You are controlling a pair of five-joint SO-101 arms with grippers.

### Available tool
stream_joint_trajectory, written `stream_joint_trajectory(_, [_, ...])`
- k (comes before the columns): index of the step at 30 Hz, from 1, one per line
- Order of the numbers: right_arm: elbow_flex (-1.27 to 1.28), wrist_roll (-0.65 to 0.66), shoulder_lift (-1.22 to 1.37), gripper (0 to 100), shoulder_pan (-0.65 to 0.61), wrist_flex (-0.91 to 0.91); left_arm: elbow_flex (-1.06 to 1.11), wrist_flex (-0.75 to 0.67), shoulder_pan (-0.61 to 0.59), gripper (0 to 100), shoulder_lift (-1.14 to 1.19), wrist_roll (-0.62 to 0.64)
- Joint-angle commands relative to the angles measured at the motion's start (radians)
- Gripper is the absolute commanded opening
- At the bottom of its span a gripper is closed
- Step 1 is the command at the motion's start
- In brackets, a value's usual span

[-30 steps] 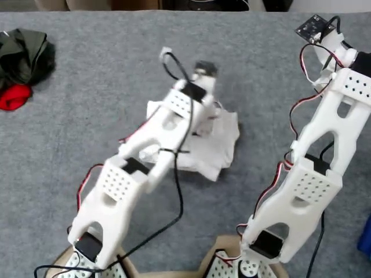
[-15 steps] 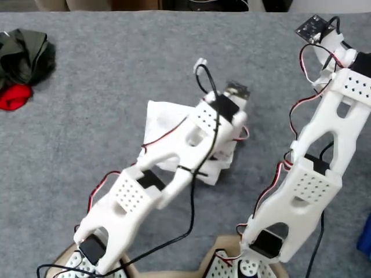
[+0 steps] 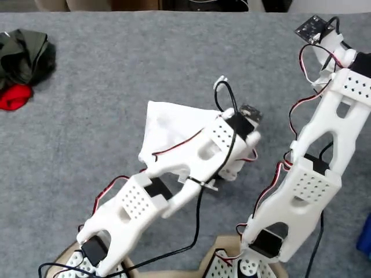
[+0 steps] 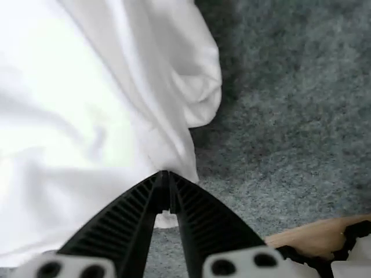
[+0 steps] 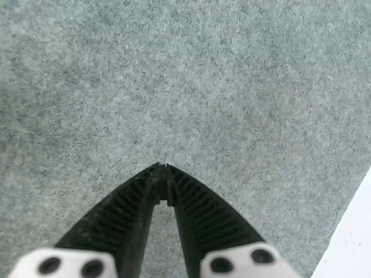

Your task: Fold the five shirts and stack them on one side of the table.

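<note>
Left pincer (image 4: 168, 180), arm stretched low across the table (image 3: 116, 69), clamps the white shirt (image 3: 174, 124), which seems to lie crosswise.

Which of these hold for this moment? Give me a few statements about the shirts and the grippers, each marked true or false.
1. The left gripper is shut on the white shirt at its edge. True.
2. The right gripper holds a shirt. False: it is shut on nothing, above the bare grey table.
3. A dark green garment and a red garment lie bunched together near a table corner. True.
4. The white shirt rests on the dark green garment. False: it lies apart from it, mid-table.
</note>
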Motion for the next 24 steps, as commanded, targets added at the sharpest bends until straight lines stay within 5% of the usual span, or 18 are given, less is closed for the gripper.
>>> stream_joint_trajectory(1, [-0.056, 0.008, -0.008, 0.5, -0.019, -0.002, -0.023, 0.012, -0.098, 2, -0.160, 0.002])
stream_joint_trajectory(6, [-0.111, -0.072, -0.012, 0.5, -0.079, 0.061, -0.086, 0.012, -0.308, 2, -0.318, 0.002])
stream_joint_trajectory(14, [-0.160, -0.305, -0.005, 3.4, -0.367, 0.270, -0.091, 0.011, -0.582, 2, -0.272, -0.002])
stream_joint_trajectory(19, [-0.045, -0.416, -0.007, 19.1, -0.472, 0.273, 0.012, 0.012, -0.637, 2, -0.255, -0.086])
stream_joint_trajectory(24, [0.114, -0.586, -0.004, 20.2, -0.547, 0.255, 0.298, 0.012, -0.634, 2, -0.383, -0.121])
